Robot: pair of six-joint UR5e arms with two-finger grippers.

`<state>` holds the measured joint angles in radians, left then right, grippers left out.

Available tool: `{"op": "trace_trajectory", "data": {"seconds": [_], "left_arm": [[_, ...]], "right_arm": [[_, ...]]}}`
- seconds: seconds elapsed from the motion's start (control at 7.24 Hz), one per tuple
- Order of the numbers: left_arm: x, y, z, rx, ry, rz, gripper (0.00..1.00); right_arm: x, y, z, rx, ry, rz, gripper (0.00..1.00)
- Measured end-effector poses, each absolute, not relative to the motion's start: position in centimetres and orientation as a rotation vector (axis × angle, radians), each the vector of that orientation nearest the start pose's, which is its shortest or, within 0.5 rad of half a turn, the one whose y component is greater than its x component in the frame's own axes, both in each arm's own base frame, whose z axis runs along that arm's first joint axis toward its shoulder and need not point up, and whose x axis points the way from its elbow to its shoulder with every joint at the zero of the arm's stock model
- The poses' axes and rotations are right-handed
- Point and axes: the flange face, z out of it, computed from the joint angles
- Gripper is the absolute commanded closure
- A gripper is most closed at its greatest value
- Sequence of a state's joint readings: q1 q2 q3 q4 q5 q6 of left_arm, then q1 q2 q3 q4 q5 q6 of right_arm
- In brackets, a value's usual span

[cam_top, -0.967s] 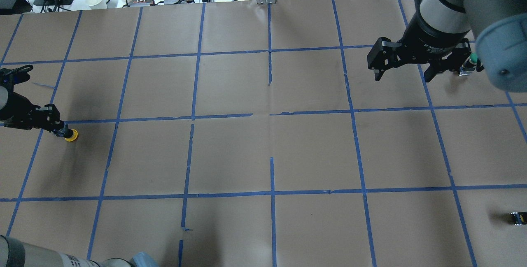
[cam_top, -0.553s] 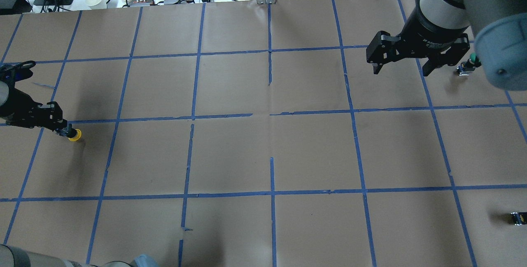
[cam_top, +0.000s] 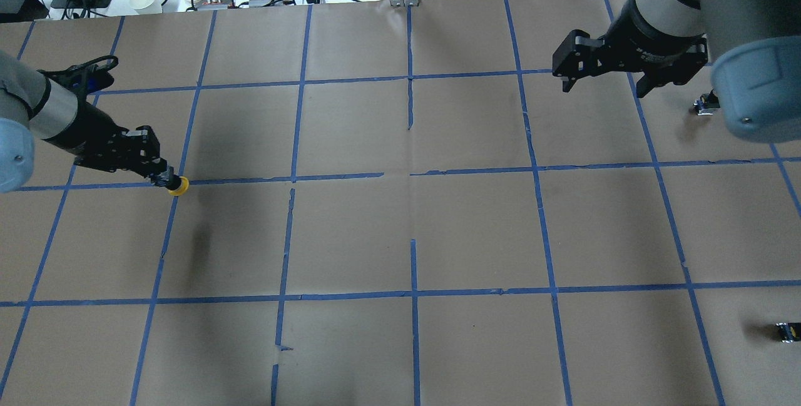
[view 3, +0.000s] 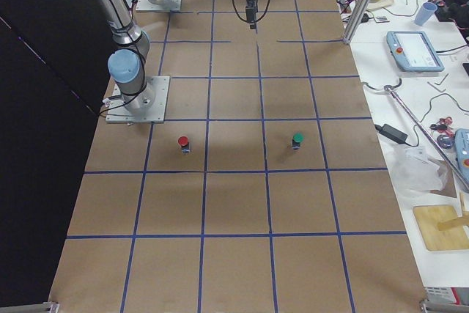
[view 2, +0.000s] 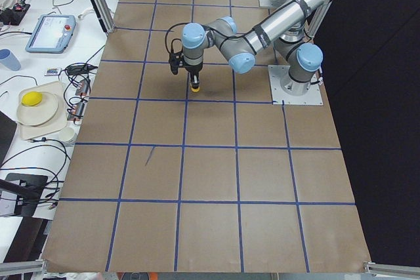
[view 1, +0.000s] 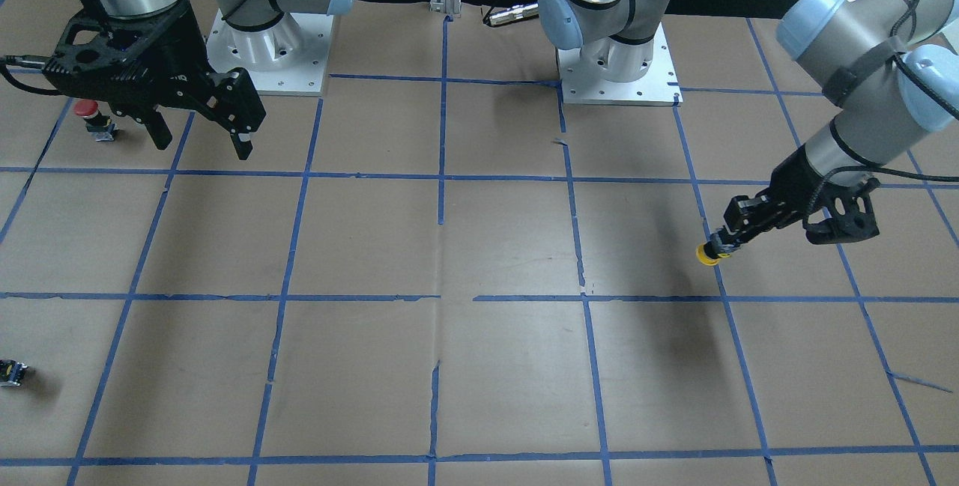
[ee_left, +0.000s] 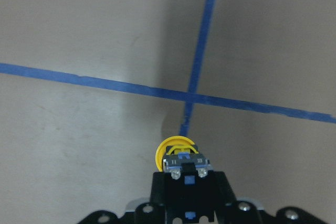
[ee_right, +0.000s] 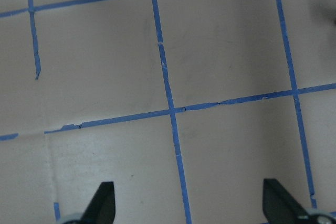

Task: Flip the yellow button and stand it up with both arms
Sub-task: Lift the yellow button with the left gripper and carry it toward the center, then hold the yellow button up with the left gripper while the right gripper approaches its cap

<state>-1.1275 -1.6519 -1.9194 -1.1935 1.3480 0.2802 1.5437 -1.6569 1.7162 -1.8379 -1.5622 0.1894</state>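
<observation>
The yellow button [cam_top: 178, 186] has a round yellow cap on a black-grey body. My left gripper [cam_top: 166, 177] is shut on its body and holds it above the table, cap pointing away from the fingers. It also shows in the front view [view 1: 706, 254] and in the left wrist view [ee_left: 178, 153], over a crossing of blue tape lines. My right gripper [cam_top: 604, 88] is open and empty, far off at the table's back right. It also shows in the front view [view 1: 202, 147], with its fingertips [ee_right: 102, 203] wide apart in the right wrist view.
A red-capped button [view 1: 90, 109] stands at the front right. A green-capped button [view 3: 297, 139] stands farther back, partly hidden by the right arm in the overhead view. Blue tape lines grid the brown paper.
My left gripper has carried the yellow button to the right and slightly farther from the robot, higher above the table. My right gripper has drifted a little toward the far edge, still open.
</observation>
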Motion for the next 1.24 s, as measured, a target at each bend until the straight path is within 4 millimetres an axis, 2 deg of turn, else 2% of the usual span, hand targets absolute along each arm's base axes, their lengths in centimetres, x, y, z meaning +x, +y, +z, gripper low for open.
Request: {"op": "trace_trajectory", "data": {"seconds": [0.28, 0.55, 0.69, 0.97, 1.24], "left_arm": [[1.0, -47.9, 37.1, -0.290, 3.539, -0.087, 0.69], [-2.7, -44.5, 41.8, -0.366, 3.754, -0.106, 0.69], [-4.3, -43.5, 43.6, -0.442, 3.877, -0.138, 0.69], [-6.9, -42.2, 46.7, -0.590, 4.077, -0.237, 0.69], [-9.2, -41.6, 48.3, -0.636, 4.227, -0.288, 0.71]], "right_arm": [[13.1, -48.0, 48.6, 0.858, 2.822, -0.245, 0.00], [12.5, -48.7, 48.5, 1.266, 2.503, -0.031, 0.00], [12.1, -48.7, 48.2, 1.393, 2.344, 0.129, 0.00], [12.5, -48.4, 48.7, 1.415, 2.103, 0.350, 0.00], [13.9, -47.7, 50.5, 1.339, 1.945, 0.436, 0.00]]}}
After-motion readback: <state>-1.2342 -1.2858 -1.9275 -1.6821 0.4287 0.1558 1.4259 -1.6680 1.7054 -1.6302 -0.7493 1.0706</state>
